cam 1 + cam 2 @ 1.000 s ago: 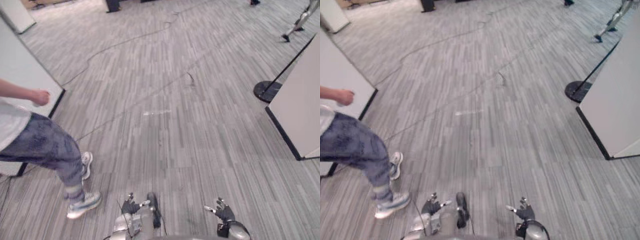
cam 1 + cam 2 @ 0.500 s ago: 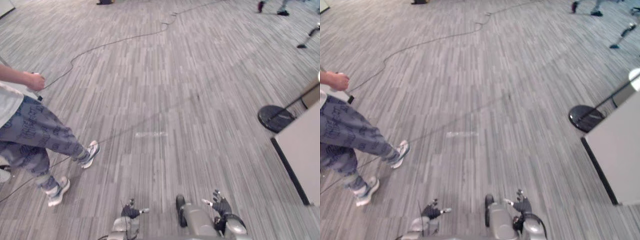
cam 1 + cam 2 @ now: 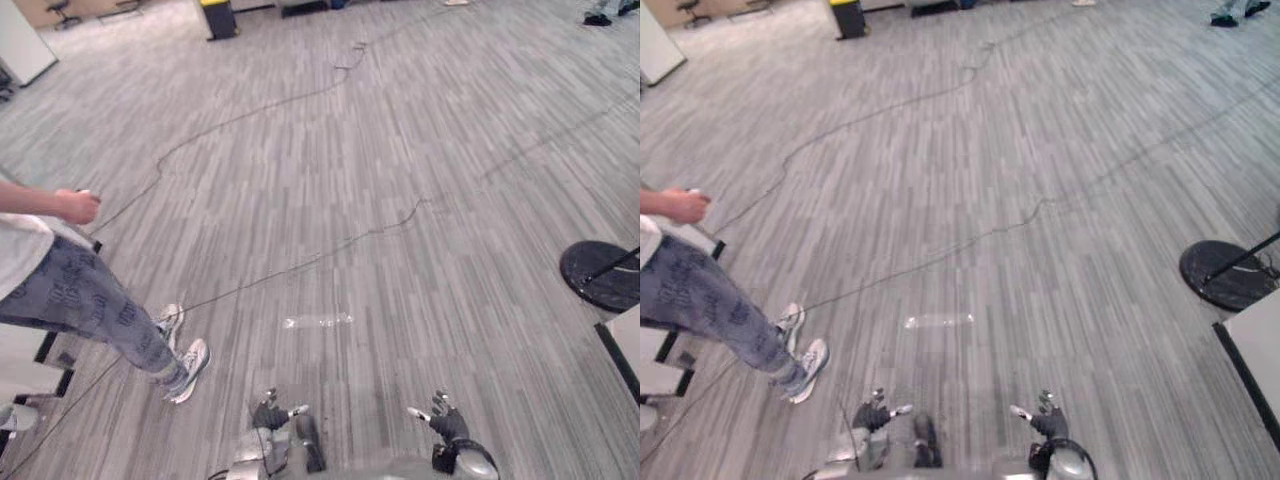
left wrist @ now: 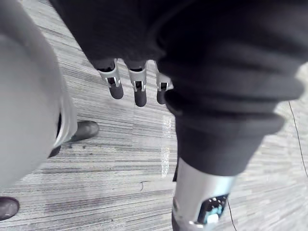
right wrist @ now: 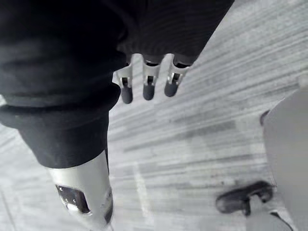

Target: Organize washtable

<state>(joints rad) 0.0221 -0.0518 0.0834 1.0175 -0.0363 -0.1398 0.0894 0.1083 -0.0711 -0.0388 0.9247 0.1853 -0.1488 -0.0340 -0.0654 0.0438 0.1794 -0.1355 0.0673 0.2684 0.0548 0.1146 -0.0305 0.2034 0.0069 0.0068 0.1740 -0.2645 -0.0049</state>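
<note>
Now left hand [image 3: 268, 414] and right hand [image 3: 445, 420] hang low over the grey striped floor [image 3: 400, 150], fingers [image 4: 139, 94] straight, loose, holding nothing; person [image 3: 80, 300] mid-step left of left hand.

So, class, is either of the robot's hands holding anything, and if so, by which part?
Nothing is held. The left hand and the right hand both hang empty, fingers relaxed and apart, above the grey floor.
</note>
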